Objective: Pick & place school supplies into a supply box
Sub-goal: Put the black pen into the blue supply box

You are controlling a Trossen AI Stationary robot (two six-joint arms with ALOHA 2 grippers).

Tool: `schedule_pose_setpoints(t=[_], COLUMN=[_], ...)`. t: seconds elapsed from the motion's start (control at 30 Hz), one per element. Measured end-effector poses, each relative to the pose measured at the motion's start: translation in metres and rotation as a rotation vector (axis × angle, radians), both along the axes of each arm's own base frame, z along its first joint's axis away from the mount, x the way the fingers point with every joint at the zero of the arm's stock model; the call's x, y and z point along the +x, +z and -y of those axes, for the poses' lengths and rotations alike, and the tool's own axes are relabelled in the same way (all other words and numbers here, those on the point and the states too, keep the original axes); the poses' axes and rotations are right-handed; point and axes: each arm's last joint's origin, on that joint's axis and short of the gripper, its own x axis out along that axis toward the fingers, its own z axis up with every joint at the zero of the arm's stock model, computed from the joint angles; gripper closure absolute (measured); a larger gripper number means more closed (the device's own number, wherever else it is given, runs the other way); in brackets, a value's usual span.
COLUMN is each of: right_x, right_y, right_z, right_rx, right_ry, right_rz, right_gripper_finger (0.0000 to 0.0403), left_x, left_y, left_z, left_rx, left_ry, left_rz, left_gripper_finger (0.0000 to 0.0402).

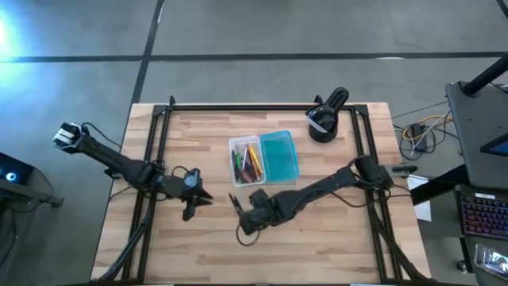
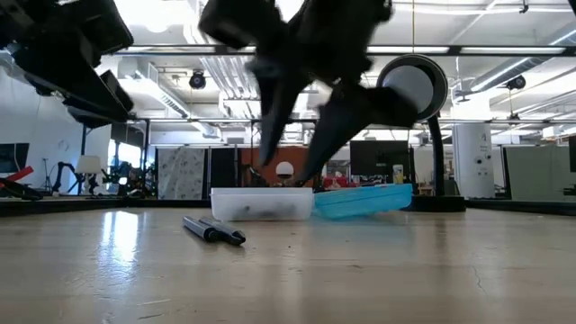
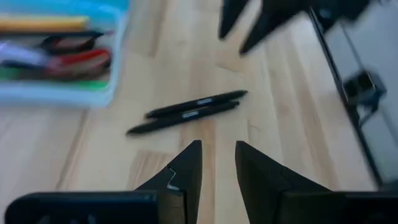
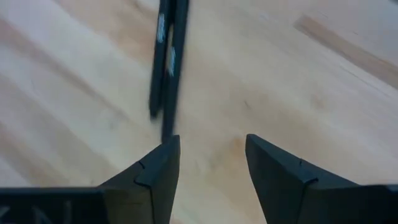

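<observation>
The left pincer hovers open and empty over the worktop, toward its left edge. Two dark pens lie side by side on the wood, between both pincers and just short of the supply box mid-worktop. The right pincer, open and empty, hangs over the pens. It should back away for the left pincer to centre over one pen, cross-wise to it, descend, and close only on that one.

Grey concrete floor around the table; bright ceiling lights, perhaps a workshop hall.
</observation>
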Motion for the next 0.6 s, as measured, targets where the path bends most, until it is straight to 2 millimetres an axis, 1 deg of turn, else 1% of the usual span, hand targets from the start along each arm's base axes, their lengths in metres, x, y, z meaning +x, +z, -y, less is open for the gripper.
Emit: schedule_pose_setpoints(t=[0.17,0.3,0.37,0.47,0.6], right_x=[-0.026,-0.045,-0.053,-0.061,-0.070], right_y=[0.023,0.022,0.023,0.022,0.017], right_z=[-0.018,-0.029,-0.035,-0.045,-0.055], right_rx=[-0.069,-0.087,-0.096,-0.101,-0.119], right_ry=[0.078,0.073,0.074,0.108,0.153], right_rz=[-0.086,-0.198,-0.236,-0.251,-0.272], right_gripper_finger=[0.0229,0.0229,0.0229,0.0229,0.0229], left_x=[0.016,0.034,0.045,0.067,0.096], left_y=[-0.014,-0.026,-0.030,-0.034,-0.033], left_z=[0.008,0.013,0.013,0.005,-0.017], left_rx=[0.227,0.419,0.489,0.519,0.456], left_ry=[-0.185,-0.342,-0.403,-0.405,-0.422], left_rz=[0.021,-0.015,-0.049,-0.127,-0.231], left_gripper_finger=[0.0321,0.0321,0.0321,0.0321,0.0321])
